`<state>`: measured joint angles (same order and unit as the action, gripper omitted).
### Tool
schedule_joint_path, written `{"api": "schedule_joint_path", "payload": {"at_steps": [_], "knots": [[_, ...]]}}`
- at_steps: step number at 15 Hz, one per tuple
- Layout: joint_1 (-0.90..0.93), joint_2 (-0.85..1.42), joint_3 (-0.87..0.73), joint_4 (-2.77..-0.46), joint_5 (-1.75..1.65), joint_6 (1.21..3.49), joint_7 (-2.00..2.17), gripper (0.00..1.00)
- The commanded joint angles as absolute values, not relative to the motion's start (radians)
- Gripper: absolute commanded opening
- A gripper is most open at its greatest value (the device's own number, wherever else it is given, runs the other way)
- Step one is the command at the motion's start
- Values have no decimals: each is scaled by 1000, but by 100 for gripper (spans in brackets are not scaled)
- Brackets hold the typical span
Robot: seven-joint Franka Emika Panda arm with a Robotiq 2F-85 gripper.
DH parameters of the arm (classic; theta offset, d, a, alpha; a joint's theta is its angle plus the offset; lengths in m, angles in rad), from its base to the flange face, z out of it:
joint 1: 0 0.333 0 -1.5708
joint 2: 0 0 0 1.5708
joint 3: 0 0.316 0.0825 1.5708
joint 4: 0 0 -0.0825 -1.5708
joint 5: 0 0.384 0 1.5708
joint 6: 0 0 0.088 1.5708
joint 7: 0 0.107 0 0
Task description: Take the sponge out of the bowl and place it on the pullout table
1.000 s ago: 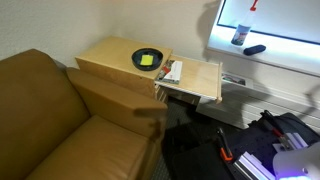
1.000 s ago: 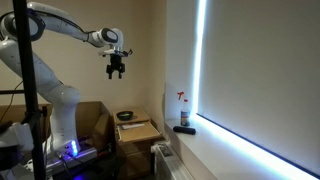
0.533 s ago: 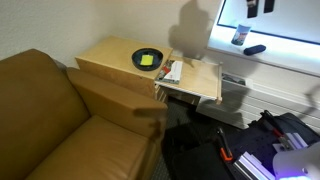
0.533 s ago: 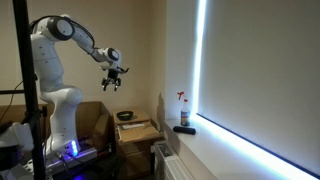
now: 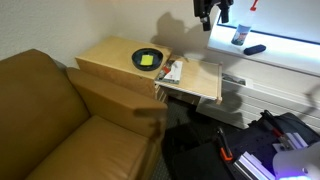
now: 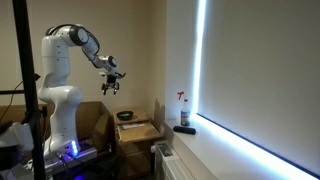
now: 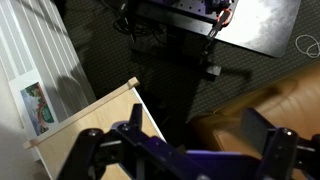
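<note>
The yellow-green sponge (image 5: 148, 61) lies inside the dark bowl (image 5: 146, 57), which stands on the boxy light-wood side table (image 5: 110, 56). The bowl also shows in an exterior view (image 6: 125, 115); the sponge is too small to make out there. The thin pullout table (image 5: 200, 80) sticks out beside it, with white-and-red packets (image 5: 172, 71) at its inner end. My gripper (image 5: 210, 15) hangs open and empty high above the pullout table's far end, well above the bowl, as in an exterior view (image 6: 110, 86). In the wrist view the open fingers (image 7: 195, 130) frame the pullout table's corner (image 7: 105, 110) far below.
A brown leather sofa (image 5: 50, 110) stands against the side table. A window ledge (image 5: 260, 50) holds a spray bottle (image 5: 240, 35) and a dark object (image 5: 255, 49). Cables and gear lie on the dark floor (image 5: 270, 140). The robot base stands beside the table (image 6: 65, 120).
The arm has swung back toward its base and lowered a little. In the sofa-side view the gripper has come into frame from the top right, moving left over the pullout table.
</note>
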<state>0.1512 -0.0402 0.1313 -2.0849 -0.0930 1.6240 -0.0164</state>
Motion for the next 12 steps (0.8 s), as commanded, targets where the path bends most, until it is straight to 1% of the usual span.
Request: {"api": "schedule_joint_path", "payload": {"at_steps": [1,4,5,9,12], "knots": [[135,9,125,-2072,-145,1660,28,100],[109,167,93,-1969,-4,1762,65,100],[138,187,120,-1997,64,1824,130,100],[178,325,158,-1939,269,2068,247,100],[218,365,180,-1903,345,2250,330,100]]}}
